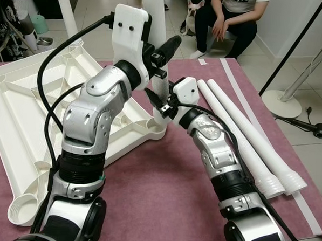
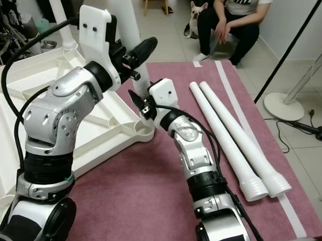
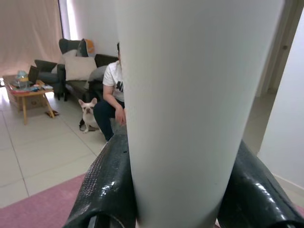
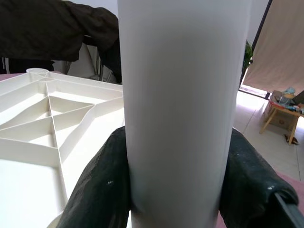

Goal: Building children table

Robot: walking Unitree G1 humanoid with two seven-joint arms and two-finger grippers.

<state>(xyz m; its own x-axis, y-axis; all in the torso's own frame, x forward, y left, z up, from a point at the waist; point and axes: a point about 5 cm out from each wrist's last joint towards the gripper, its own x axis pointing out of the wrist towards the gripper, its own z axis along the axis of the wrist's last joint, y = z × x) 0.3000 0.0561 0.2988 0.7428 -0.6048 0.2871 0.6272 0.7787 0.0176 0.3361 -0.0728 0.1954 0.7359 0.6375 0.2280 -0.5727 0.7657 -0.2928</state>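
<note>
The right gripper (image 1: 161,101) is clamped low on the upright table leg (image 1: 159,87), its black fingers (image 4: 102,183) pressed against either side of the white tube just above the corner socket of the overturned white tabletop (image 1: 21,113), which lies ribs-up on the maroon mat (image 1: 157,196). Higher on the same leg, the left gripper (image 1: 165,51) also grips it, fingers (image 3: 107,183) hugging both sides. The leg's long axis runs vertical, its top passing out of the head views. To the robot's right, two spare legs (image 1: 247,133) lie side by side on the mat, flared ends toward the robot. Beyond the mat, a seated person (image 1: 234,19) and a small dog (image 1: 193,11) wait on the tiled floor; the left wrist view adds a sofa (image 3: 78,66) behind them.
</note>
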